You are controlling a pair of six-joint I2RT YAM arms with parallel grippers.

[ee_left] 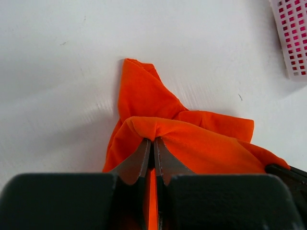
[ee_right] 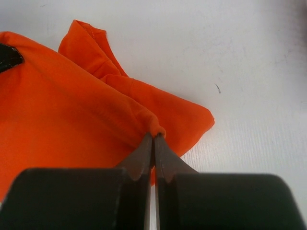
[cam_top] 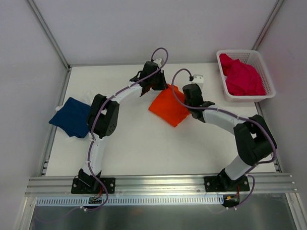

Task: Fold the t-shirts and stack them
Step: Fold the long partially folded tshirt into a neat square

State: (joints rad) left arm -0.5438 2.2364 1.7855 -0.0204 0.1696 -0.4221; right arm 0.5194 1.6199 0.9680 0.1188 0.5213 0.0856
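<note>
An orange t-shirt (cam_top: 167, 109) lies partly folded in the middle of the table. My left gripper (cam_top: 156, 85) is shut on its far left edge, pinching a fold of the orange t-shirt (ee_left: 192, 139) between the fingertips (ee_left: 144, 155). My right gripper (cam_top: 187, 97) is shut on its right edge, where the orange t-shirt (ee_right: 72, 115) bunches at the tips. A navy blue t-shirt (cam_top: 72, 117) lies folded at the table's left edge. A magenta pink t-shirt (cam_top: 241, 77) sits crumpled in the white basket (cam_top: 265, 73).
The white mesh basket stands at the far right corner, and its corner (ee_left: 293, 38) shows in the left wrist view. Grey walls and metal frame rails (cam_top: 47, 35) close in the table. The arm bases sit on the front rail (cam_top: 161, 184).
</note>
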